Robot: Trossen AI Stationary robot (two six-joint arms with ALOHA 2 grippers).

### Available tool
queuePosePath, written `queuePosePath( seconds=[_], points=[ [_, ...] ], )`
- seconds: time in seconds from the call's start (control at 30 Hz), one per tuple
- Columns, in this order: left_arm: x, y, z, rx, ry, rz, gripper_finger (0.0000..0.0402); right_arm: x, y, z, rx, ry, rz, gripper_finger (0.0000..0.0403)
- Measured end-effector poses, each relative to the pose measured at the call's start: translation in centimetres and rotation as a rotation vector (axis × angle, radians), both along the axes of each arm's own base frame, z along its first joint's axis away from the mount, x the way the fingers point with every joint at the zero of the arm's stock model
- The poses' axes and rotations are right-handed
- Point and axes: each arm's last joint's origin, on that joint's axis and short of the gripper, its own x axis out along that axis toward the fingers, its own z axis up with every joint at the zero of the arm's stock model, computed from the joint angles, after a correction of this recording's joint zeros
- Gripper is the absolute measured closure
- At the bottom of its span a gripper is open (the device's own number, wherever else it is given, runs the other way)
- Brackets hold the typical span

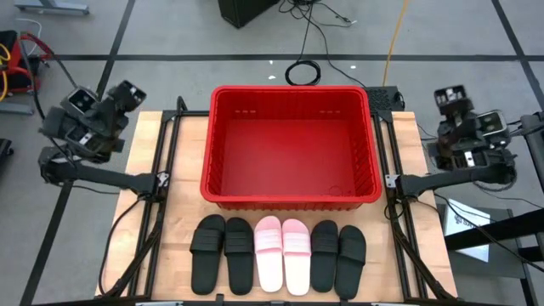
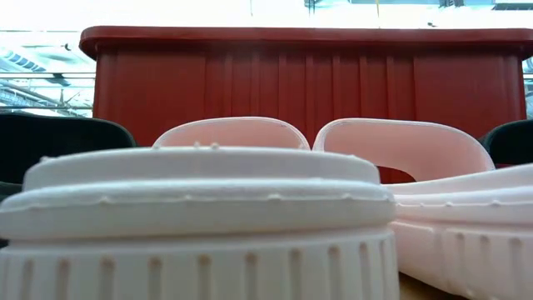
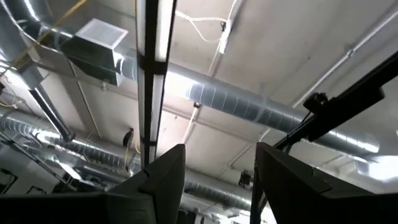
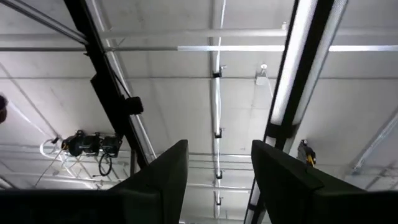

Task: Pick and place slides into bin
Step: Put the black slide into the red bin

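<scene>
Several slides lie side by side, soles down, in a row along the table's near edge. From left to right there is a black pair (image 1: 223,252), a light pink pair (image 1: 282,253) and another black pair (image 1: 337,257). The low view has the pink slides (image 2: 200,217) close in front of the camera. Behind them stands the red bin (image 1: 289,90), whose ribbed wall (image 2: 308,83) fills that view. My left gripper (image 3: 221,152) is raised beside the table's left edge (image 1: 126,95). It is open and points at the ceiling. My right gripper (image 4: 219,146) is raised at the right edge (image 1: 450,100), also open and pointing up.
Black frame rails run along both sides of the wooden table top (image 1: 166,183) (image 1: 391,178). A coiled cable (image 1: 303,72) lies on the floor beyond the far edge. A strip of bare wood (image 1: 170,221) separates the bin from the slides.
</scene>
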Motion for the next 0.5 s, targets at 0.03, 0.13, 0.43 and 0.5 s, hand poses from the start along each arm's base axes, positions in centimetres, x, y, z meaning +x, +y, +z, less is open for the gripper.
queuePosePath(
  seconds=[0.03, 0.13, 0.43, 0.5],
  points=[
    [0.4, 0.0, 0.9, 0.018, 0.014, -0.001, 0.0199, 0.1, 0.0, 0.9, -0.017, 0.008, -0.004, 0.0236],
    [1.6, -0.2, 3.3, 0.071, 0.062, -0.011, 0.0199, 0.4, 0.2, 3.3, -0.057, 0.035, -0.005, 0.0236],
    [4.3, -0.5, 8.2, 0.213, 0.086, -0.008, 0.0199, 1.9, 0.7, 9.3, -0.202, 0.082, 0.063, 0.0236],
    [4.5, -0.5, 8.6, 0.230, 0.078, -0.014, 0.0199, 2.4, 0.8, 10.2, -0.232, 0.087, 0.097, 0.0236]
  ],
)
